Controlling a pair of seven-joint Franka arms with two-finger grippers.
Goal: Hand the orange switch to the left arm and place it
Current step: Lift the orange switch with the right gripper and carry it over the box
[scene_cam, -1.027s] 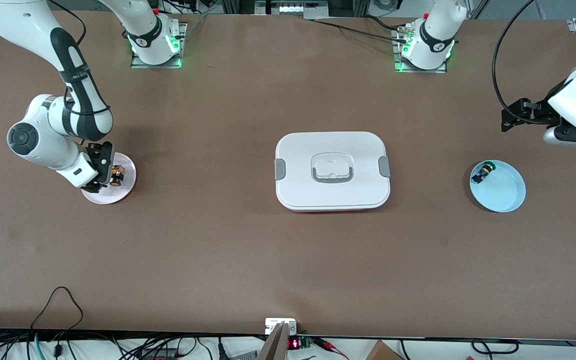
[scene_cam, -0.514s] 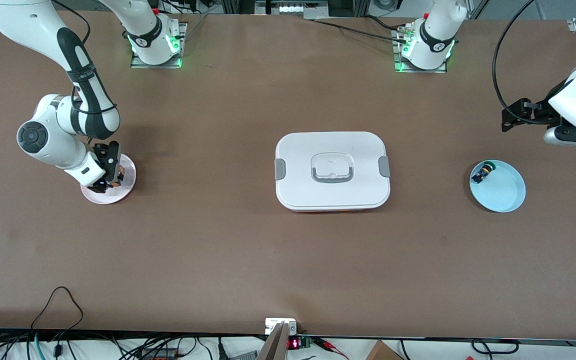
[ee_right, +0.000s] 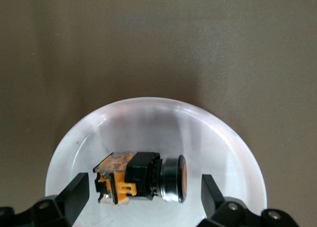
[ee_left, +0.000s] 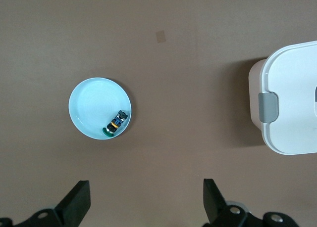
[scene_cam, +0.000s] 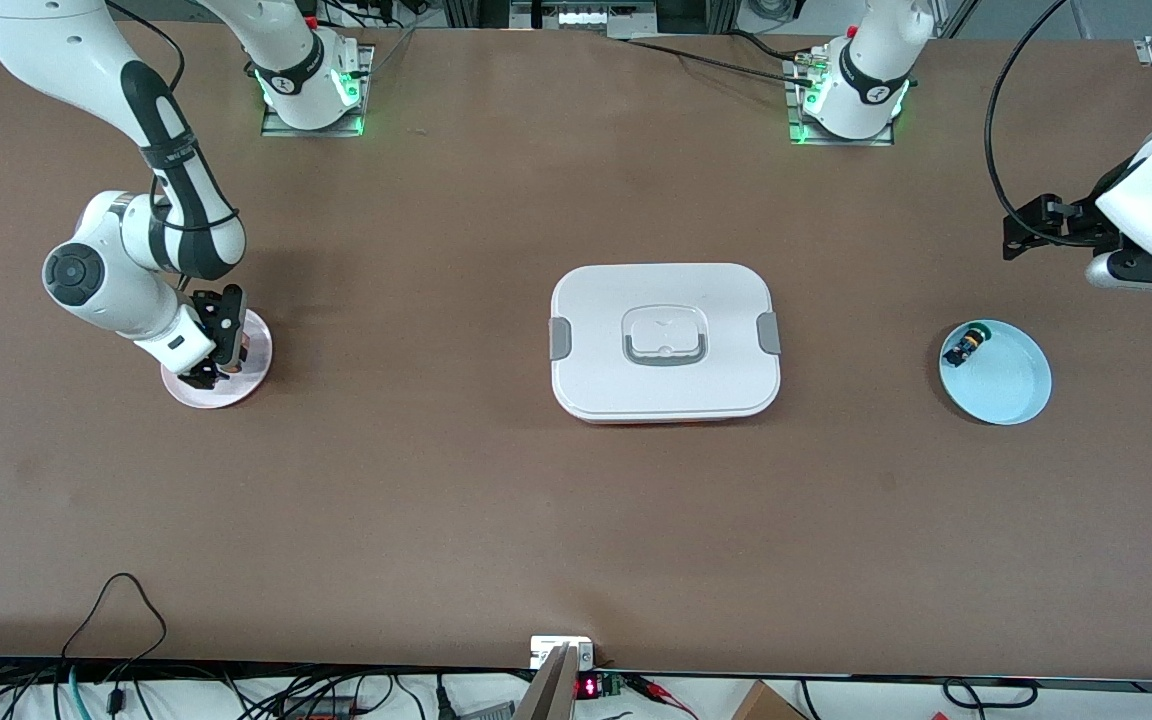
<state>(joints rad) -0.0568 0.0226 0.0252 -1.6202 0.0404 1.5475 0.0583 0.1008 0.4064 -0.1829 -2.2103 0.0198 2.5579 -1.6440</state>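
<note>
I am looking down at the brown worktop (scene_cam: 436, 500). The orange switch (ee_right: 141, 180) is lying on its side in a small pink plate (scene_cam: 236, 390) at the right arm's end of the worktop. My right hand (scene_cam: 219, 345) is hanging low over that plate. Its two fingers (ee_right: 74, 192) are standing wide, one on each side of the switch, and they are not touching it. The orange cap is pointing sideways and the orange and black body is lying flat on the plate.

The box (scene_cam: 665, 340) is sitting in the middle of the worktop. It is white, with a grey clip on each short side and a handle sunk into its lid. It is well apart from both plates.

A light blue plate (scene_cam: 1006, 385) is sitting at the left arm's end of the worktop. A small switch with a green cap (ee_left: 115, 124) is lying by its rim.

My left hand (ee_left: 146, 202) is waiting up in the air over bare worktop near the blue plate. Its fingers are wide too, and it is holding nothing.
</note>
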